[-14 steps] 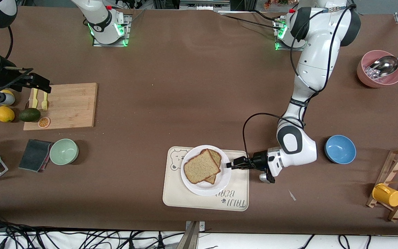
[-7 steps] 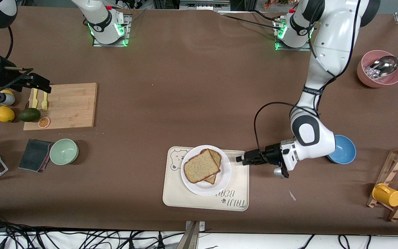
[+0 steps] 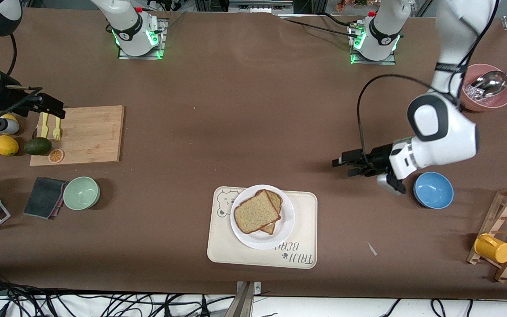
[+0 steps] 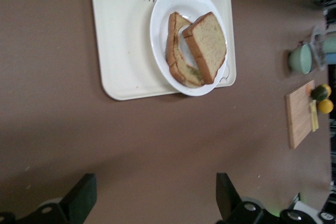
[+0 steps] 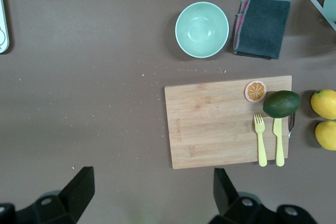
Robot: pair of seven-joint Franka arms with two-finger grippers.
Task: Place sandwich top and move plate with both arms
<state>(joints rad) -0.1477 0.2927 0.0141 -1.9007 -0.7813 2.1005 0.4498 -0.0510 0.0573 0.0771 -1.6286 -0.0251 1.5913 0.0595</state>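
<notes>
Resting on plate (image 3: 287, 220), sandwich top (image 3: 256, 211) skewed over lower slice (image 3: 275, 200); plate on bear tray (image 3: 222, 248). Left tool (image 3: 345, 162) fingers wide, empty, over bare tabletop (image 3: 244, 123) beside blue bowl (image 3: 433, 189). Right tool (image 3: 49, 104) wide, empty, waiting over cutting board (image 3: 90, 132).

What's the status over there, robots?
Left gripper open over bare table; right gripper open over wooden cutting board. Brown bread top slice on round white plate. Nothing blocking.

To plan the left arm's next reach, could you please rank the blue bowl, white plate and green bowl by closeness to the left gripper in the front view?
From the left gripper:
1. Blue bowl, beside it at the left arm's end.
2. White plate, on the tray mid-table.
3. Green bowl, at the right arm's end.
</notes>
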